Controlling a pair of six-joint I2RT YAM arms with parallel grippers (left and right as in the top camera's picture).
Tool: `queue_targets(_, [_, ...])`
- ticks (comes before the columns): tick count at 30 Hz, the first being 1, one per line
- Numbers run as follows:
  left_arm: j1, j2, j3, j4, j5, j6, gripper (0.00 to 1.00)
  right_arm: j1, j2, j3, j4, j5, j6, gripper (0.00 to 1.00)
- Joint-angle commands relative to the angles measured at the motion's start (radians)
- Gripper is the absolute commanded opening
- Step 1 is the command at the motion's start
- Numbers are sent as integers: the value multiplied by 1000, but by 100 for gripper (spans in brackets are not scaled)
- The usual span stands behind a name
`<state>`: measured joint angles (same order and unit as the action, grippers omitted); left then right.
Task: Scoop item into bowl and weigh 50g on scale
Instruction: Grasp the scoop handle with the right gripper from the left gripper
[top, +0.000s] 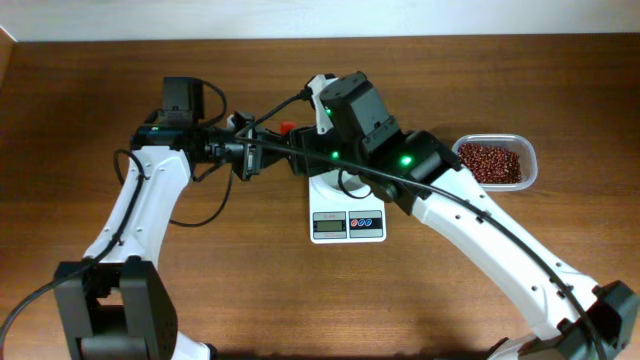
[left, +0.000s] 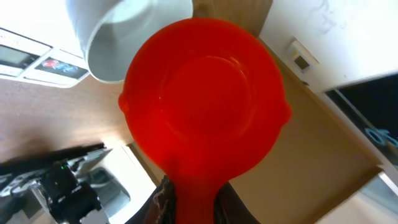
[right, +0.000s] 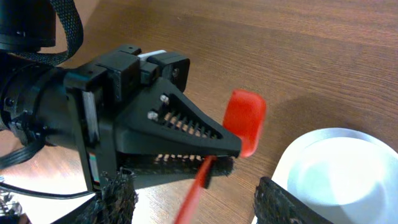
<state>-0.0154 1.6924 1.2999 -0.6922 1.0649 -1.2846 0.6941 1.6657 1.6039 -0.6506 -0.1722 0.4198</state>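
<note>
The left pincer (right: 225, 157) is clenched on the thin handle of a red scoop (left: 205, 99), gripping near the handle's cup end so that the round cup juts clear of the fingers. The cup is turned on edge just beside the white bowl (right: 333, 177), and no beans show on the face that is visible. The right pincer (right: 198, 202) is released, its two mesh-covered fingers spread wide on either side of the scoop handle without touching it, one finger close to the bowl's rim; it seems placed to take the scoop's handle, though that is a guess. The bowl sits on the white scale (top: 347, 224), and its visible part looks bare. The beans (top: 490, 162) lie heaped in a clear tub (top: 531, 165) on the desk (top: 230, 290), well apart from the scoop and beyond the right arm. The left arm rises from the near left corner, bends at the elbow and runs level toward the scale. The right arm stretches diagonally from the near right corner, its wrist bent down over the bowl.
</note>
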Motion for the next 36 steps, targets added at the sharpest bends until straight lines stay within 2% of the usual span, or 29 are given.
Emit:
queue_targets(1, [-9,-14,13,2,-61,-23,0,13,24,18,-3,20,48,61])
queue_targets(5, [-9,-14,13,2,-61,-30,0,13,43,18,-25,19,144,54])
queue_targets(11, [-9,-14,13,2,-68,-36,0,13,43,18,-75,20,225,53])
queue_targets(21, [-9,-14,13,2,-71,-35,1,40,82,18,-25,66,225,53])
queue_targets(25, [-9,-14,13,2,-71,-35,0,40,84,18,-21,106,225,41])
queue_targets(31, [-9,-14,13,2,-71,-35,0,40,95,18,-2,106,225,41])
queue_targets(32, [-9,-14,13,2,-71,-35,0,41,95,18,-2,106,225,38])
queue_targets(35, [-9,-14,13,2,-67,-36,0,52,95,18,3,107,225,37])
queue_targets(36, [-9,-14,13,2,-67,-36,0,52,95,18,1,106,225,33])
